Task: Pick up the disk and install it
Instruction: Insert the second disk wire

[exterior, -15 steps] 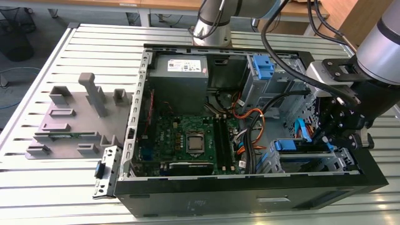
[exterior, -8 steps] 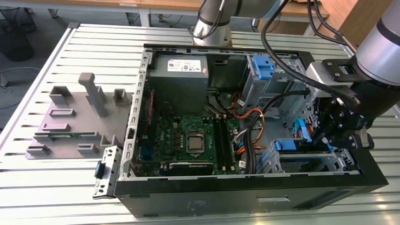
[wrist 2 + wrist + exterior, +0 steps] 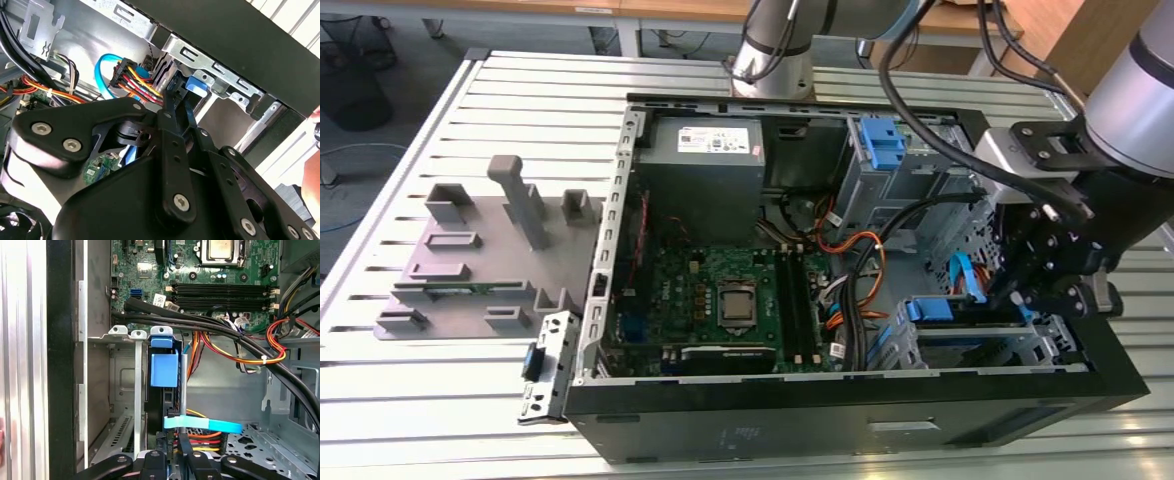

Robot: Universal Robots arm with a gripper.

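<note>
We see the gripper [image 3: 176, 440] part open near the disk [image 3: 164, 371], which stands on edge inside the drive cage [image 3: 122, 390] of the computer case [image 3: 854, 415], and is not held by the gripper.

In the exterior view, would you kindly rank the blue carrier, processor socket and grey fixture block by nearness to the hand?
1. The blue carrier, beside the hand.
2. The processor socket, mid-motherboard.
3. The grey fixture block, outside the case.
</note>
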